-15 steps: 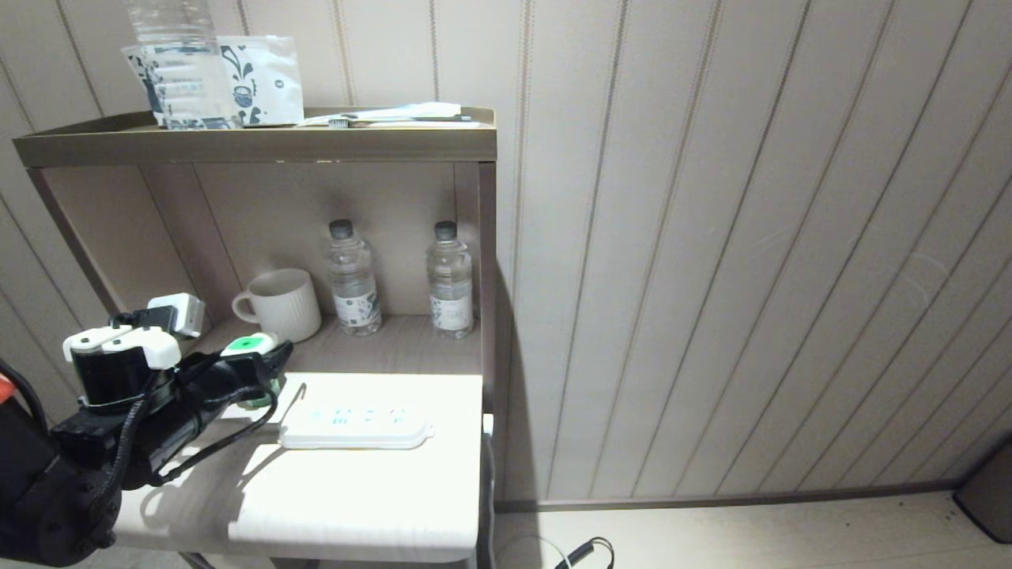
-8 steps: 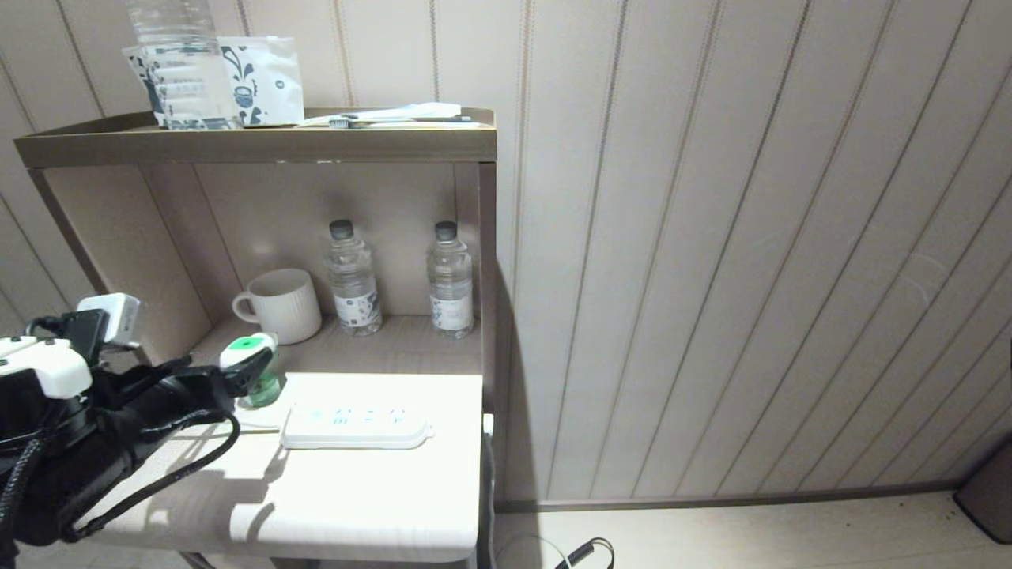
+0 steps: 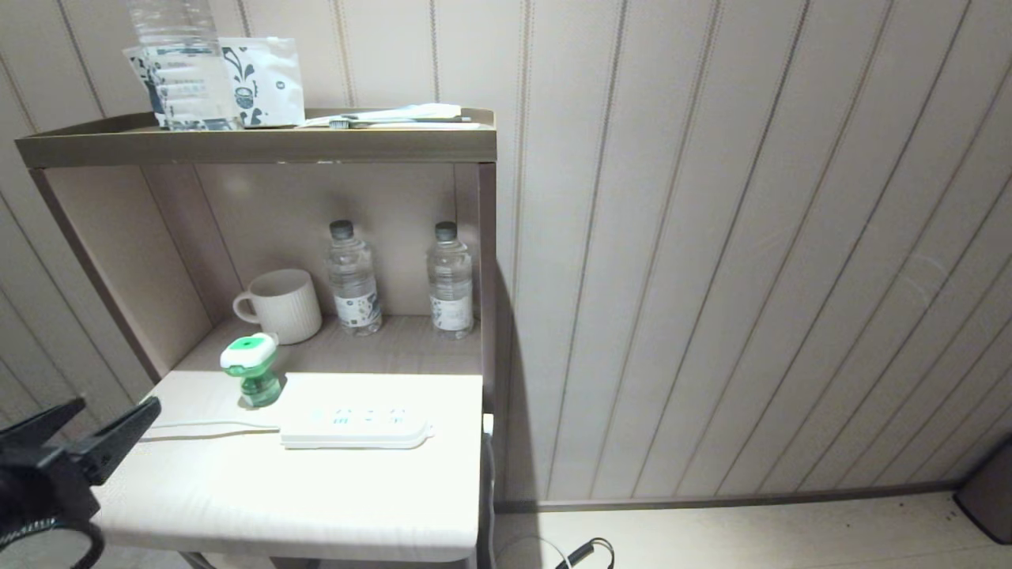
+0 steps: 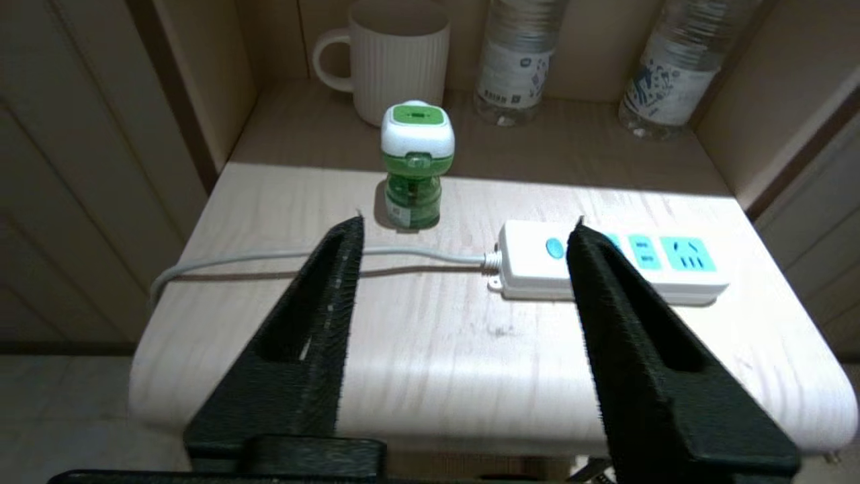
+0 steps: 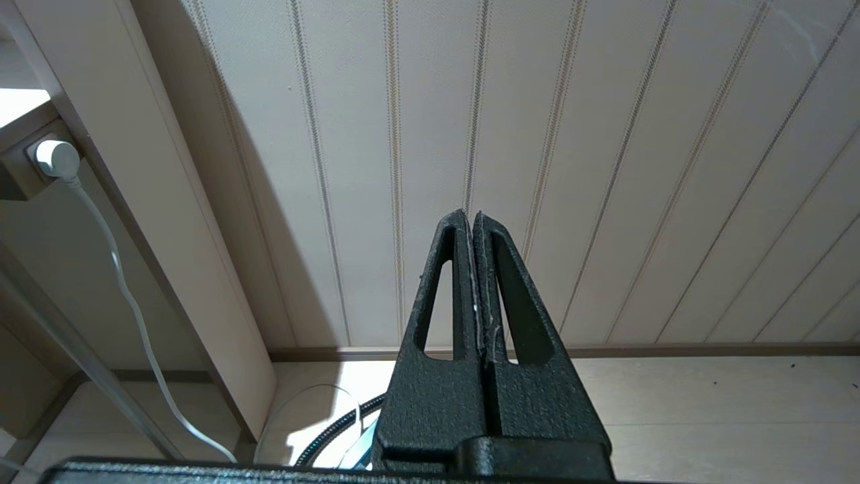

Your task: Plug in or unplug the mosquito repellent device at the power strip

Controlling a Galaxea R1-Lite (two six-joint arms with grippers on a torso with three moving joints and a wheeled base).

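Observation:
The mosquito repellent device (image 3: 251, 371) (image 4: 416, 168), a small green bottle under a white cap, stands upright on the table, unplugged, just left of the power strip (image 3: 356, 427) (image 4: 605, 265). The strip lies flat with its bluish sockets empty. My left gripper (image 3: 118, 405) (image 4: 467, 225) hovers at the table's front left corner, well back from the device, open with nothing between its fingers. The right gripper (image 5: 469, 215) is shut and empty, low beside the table, facing the panelled wall.
The strip's white cord (image 3: 205, 429) runs left across the table (image 3: 316, 506). A ribbed mug (image 3: 281, 304) and two water bottles (image 3: 352, 276) (image 3: 451, 276) stand at the back of the niche. A large bottle (image 3: 178, 63) and packets sit on the top shelf.
My left gripper, which stood around the device's cap, has let go and pulled back to the lower left. The device stays standing on the table.

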